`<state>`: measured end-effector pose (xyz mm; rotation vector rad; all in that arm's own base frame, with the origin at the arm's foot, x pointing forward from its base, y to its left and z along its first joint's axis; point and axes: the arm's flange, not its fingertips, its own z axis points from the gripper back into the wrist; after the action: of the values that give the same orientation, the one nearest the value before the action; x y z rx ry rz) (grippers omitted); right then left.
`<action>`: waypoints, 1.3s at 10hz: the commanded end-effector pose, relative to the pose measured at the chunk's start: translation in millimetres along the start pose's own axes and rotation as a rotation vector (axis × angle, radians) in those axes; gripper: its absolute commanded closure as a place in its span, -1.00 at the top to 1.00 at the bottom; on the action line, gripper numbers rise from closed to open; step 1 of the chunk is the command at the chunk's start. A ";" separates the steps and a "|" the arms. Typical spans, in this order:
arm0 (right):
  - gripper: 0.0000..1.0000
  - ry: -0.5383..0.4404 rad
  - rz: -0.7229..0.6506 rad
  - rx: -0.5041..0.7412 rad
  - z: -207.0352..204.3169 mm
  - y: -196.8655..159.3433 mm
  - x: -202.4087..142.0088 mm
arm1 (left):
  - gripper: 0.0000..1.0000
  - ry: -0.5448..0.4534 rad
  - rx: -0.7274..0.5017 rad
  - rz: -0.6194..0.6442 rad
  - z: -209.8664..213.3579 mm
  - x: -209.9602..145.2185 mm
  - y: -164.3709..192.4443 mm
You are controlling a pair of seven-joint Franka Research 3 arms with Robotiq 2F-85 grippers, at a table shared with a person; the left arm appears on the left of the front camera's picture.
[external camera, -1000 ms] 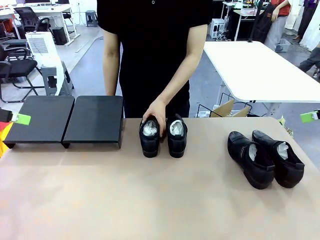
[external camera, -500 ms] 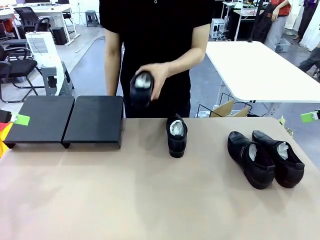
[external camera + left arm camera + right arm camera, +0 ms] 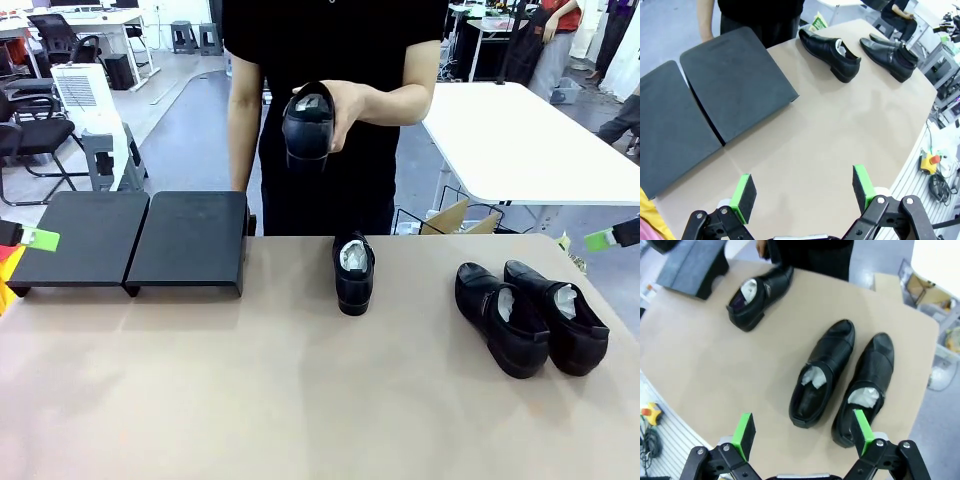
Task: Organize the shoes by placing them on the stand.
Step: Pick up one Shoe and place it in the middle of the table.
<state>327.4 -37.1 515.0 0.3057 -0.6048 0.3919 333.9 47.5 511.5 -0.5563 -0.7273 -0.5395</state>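
A person's hand holds one glossy black shoe up at chest height beyond the far edge. Its mate stands alone mid-table, stuffed with white paper. Two more shoes lie side by side at the right; the right wrist view looks down on this pair. The matte-black stand sits at the far left with nothing on it. My left gripper hovers open over bare tabletop near the stand. Above the pair, my right gripper is open too.
The tan tabletop is bare across the front. The person stands at the far side, behind the middle of the table. A white table and a cardboard box stand beyond the far right edge.
The person has lifted the left shoe of the middle pair off the table and raised it to chest height. Both grippers stay open, hardly moved.
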 end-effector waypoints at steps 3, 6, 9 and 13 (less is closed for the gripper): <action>1.00 0.286 -0.035 -0.216 -31.3 39.1 19.8 | 1.00 -0.007 -0.013 -0.014 0.2 0.8 2.8; 1.00 0.395 -0.030 -0.317 -84.2 69.2 18.4 | 1.00 -0.007 -0.013 -0.014 0.2 0.8 2.8; 1.00 0.433 -0.097 -0.355 -120.1 69.0 10.4 | 1.00 -0.007 -0.013 -0.014 0.2 0.8 2.8; 0.64 0.446 -0.164 -0.325 -154.5 50.2 9.5 | 1.00 -0.007 -0.013 -0.014 0.2 0.8 2.8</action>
<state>372.5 69.8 405.5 -0.0476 -0.1708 0.2254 333.9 48.0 511.2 -0.5536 -0.7268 -0.5413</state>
